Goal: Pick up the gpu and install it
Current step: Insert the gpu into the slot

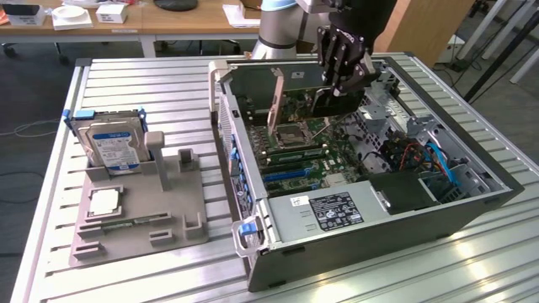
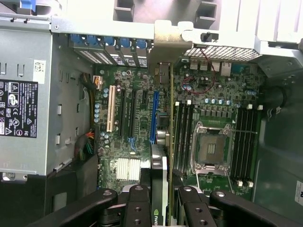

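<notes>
My gripper is shut on the gpu, a thin dark-green card with a pale metal end bracket. The card hangs edge-down inside the open computer case, just above the motherboard. In the wrist view the gpu runs edge-on away from my gripper, and its bracket reaches the case's rear slot wall. It lies between the blue expansion slot and the memory slots; I cannot tell whether its edge touches a slot.
On the exterior view's left a grey fixture holds a silver hard drive upright and a small processor chip. The power supply fills the case's near end. The empty processor socket sits beside the card.
</notes>
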`<state>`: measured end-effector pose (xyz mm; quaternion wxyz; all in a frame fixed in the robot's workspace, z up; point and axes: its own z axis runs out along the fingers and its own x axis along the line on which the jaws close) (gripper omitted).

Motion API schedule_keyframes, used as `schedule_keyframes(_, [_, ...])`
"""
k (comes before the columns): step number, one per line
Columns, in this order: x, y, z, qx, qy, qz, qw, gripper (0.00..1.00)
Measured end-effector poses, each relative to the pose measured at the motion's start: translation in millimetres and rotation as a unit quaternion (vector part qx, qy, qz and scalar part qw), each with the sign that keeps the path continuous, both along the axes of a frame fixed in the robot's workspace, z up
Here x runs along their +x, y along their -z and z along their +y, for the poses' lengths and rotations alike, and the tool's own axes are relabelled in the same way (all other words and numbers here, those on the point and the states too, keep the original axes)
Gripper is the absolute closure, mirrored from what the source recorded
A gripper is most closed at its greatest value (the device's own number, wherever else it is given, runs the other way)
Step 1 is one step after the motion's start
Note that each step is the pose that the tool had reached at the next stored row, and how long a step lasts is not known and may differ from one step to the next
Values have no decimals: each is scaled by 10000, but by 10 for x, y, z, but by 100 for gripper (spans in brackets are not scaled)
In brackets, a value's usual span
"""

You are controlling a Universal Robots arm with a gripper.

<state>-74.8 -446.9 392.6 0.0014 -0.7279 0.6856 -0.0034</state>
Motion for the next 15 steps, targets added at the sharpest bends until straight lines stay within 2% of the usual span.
schedule_keyframes(15, [-6,16,-5,3,0,0,10000,73])
